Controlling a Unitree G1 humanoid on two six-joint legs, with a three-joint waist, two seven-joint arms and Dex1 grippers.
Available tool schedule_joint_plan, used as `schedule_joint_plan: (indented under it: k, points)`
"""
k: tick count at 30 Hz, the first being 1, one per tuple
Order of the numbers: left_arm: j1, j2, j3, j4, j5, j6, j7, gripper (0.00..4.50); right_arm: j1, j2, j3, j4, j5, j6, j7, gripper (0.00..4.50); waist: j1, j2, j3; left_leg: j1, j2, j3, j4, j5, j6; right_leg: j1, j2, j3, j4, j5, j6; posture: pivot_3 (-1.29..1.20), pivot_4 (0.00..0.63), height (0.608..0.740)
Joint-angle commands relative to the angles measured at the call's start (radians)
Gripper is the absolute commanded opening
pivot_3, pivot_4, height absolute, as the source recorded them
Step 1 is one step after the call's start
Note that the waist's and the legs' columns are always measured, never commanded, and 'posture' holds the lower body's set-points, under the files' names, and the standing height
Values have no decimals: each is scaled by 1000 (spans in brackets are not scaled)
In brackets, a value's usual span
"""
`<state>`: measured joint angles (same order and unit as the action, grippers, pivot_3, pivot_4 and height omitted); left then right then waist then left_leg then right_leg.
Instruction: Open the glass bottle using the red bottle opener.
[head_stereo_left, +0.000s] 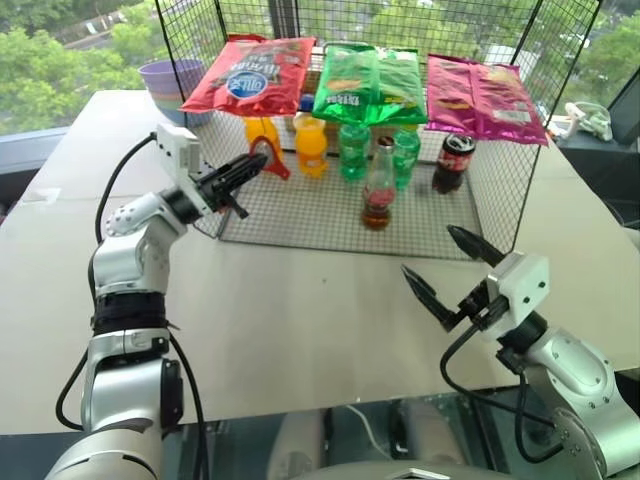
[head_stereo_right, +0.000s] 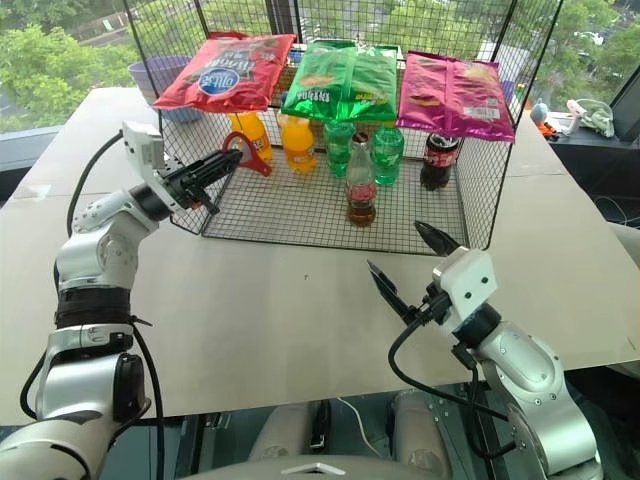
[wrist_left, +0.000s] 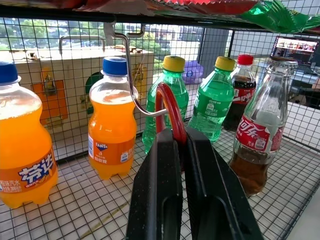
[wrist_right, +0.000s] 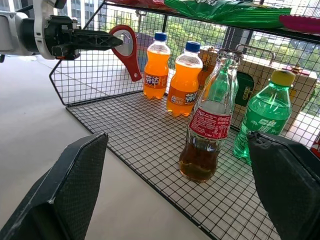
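Nearest me, my right gripper (head_stereo_left: 447, 268) hovers over the table (head_stereo_left: 300, 330) in front of the wire rack (head_stereo_left: 300, 215), its two fingers spread wide and empty. Inside the rack, the glass bottle (head_stereo_left: 379, 186) stands upright near the front edge, cap on. My left gripper (head_stereo_left: 262, 160) reaches into the rack's left side, fingers pinched together on the red opener (head_stereo_left: 272, 156), which hangs from a wire hook (wrist_left: 131, 80). Behind the bottle stand two orange sodas (head_stereo_left: 310, 146), two green bottles (head_stereo_left: 353, 150) and one cola bottle (head_stereo_left: 454, 162). Three snack bags (head_stereo_left: 365, 82) lie on the rack's top.
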<state>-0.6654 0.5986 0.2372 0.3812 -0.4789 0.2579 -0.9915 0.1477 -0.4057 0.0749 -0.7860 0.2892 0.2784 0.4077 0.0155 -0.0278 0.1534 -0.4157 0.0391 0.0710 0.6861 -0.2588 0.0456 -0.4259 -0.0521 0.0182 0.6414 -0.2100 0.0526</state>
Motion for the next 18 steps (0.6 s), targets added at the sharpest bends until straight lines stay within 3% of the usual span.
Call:
schedule_joint_plan:
  k: [1, 12, 18]
  points:
    - [-33, 7, -5, -57, -31, 16, -41, 68, 1, 1, 2, -45, -5, -8, -3, 4500, 0, 0, 0, 0, 0, 0, 0, 0, 0, 0, 0, 0, 0, 0, 0, 0, 150, 740]
    - [-46, 2, 12, -69, -64, 52, -31, 68, -3, -5, 9, -49, -12, 10, 1, 4500, 1, 0, 0, 0, 0, 0, 0, 0, 0, 0, 0, 0, 0, 0, 0, 0, 150, 740]
    - [-73, 16, 17, -71, -91, 173, -3, 68, -11, -3, 10, -48, -9, 19, 3, 4500, 1, 0, 0, 0, 0, -1, 0, 0, 0, 0, 0, 0, 0, 0, 0, 0, 150, 740]
